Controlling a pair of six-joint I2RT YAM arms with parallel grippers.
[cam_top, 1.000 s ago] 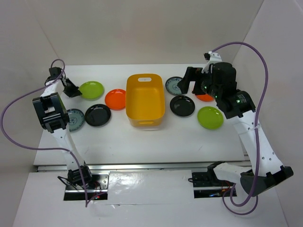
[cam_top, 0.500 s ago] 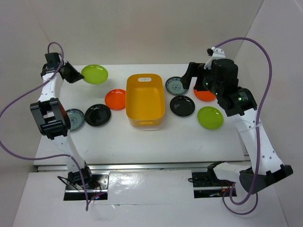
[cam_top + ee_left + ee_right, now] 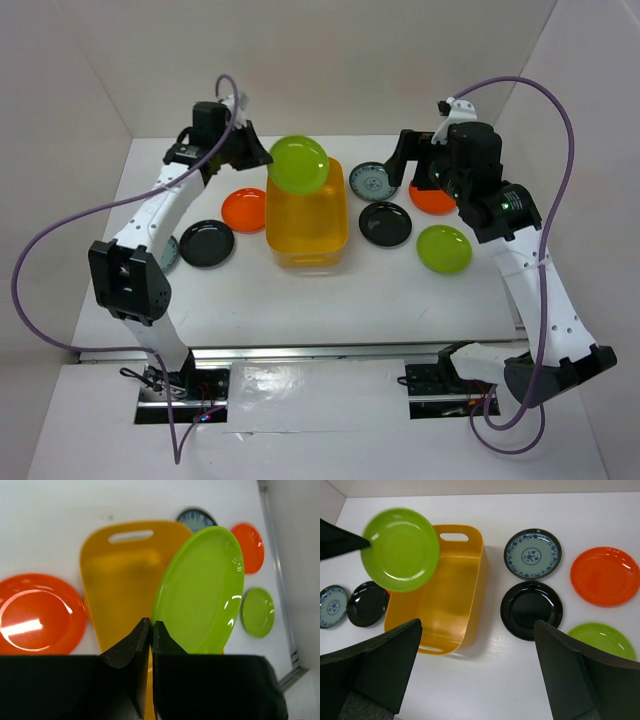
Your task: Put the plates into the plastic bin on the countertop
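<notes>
Countertop: I see the white countertop (image 3: 300, 300) carrying the bin and seven resting plates.
Plastic bin: the yellow-orange plastic bin (image 3: 306, 258) stands mid-table, its long side running away from me.
Left gripper: the left gripper (image 3: 151, 627) is pinched on a plate's rim, its fingers nearly meeting.
Right gripper: the right gripper (image 3: 477, 630) is spread wide with nothing in it, hovering over the plates right of the bin.
Held plate: the held lime green plate (image 3: 297, 164) hangs tilted in the air over the bin's far end (I read it as above the far-left corner).
Right of bin: the right patterned plate (image 3: 369, 181) and right black plate (image 3: 385, 224) lie nearest the bin, with the right orange plate (image 3: 435, 200) and resting lime green plate (image 3: 444, 249) beyond.
Left of bin: the left orange plate (image 3: 243, 209), the left black plate (image 3: 207, 243), and the left patterned plate (image 3: 332, 606), which the arm partly hides from above.
</notes>
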